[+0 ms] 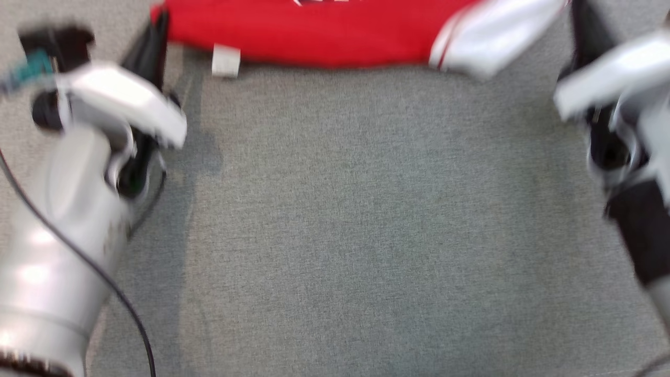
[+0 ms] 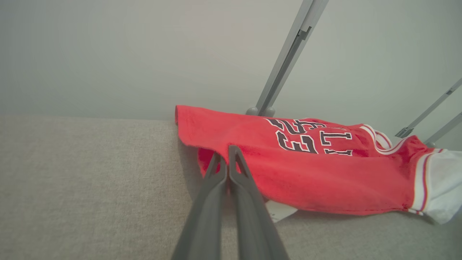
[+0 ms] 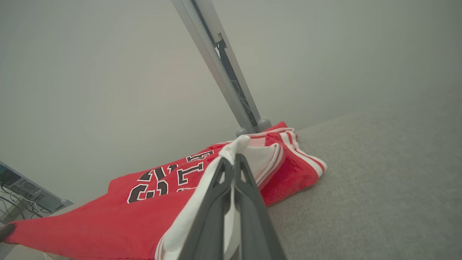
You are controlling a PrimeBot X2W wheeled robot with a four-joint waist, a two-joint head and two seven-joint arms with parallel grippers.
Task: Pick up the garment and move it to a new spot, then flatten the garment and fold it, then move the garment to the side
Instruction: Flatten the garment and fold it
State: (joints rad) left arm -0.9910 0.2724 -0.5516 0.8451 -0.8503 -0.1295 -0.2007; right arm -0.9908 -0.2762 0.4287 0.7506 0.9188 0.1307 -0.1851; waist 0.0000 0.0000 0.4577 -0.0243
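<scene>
grey woven fabric surface stretches wide in front of the robot. your red garment with white striped sleeves and dark block lettering is at its far edge, strung between both arms.

left gripper: fingers pressed together at the red hem near one bottom corner. looks like a pinch on cloth, though you can't see fabric between the tips. right gripper: fingers clamped on the white sleeve, white cloth showing in the slit between them.

two-point hold makes sense: it spreads the hem so the piece carries flat. near edge reads taut and lifted, with shadow under it and a small white tag dangling below. far part with the lettering is draped on the surface. i'd call this the move-to-new-spot step, flatten and fold not yet done.

watch the right side: you're holding sleeve, not body, and that end looks bunched, so expect an uneven pull.

around it: grey metal struts rise behind the garment, pale plain wall beyond, black cable along the left forearm. head view is blurred.
</scene>
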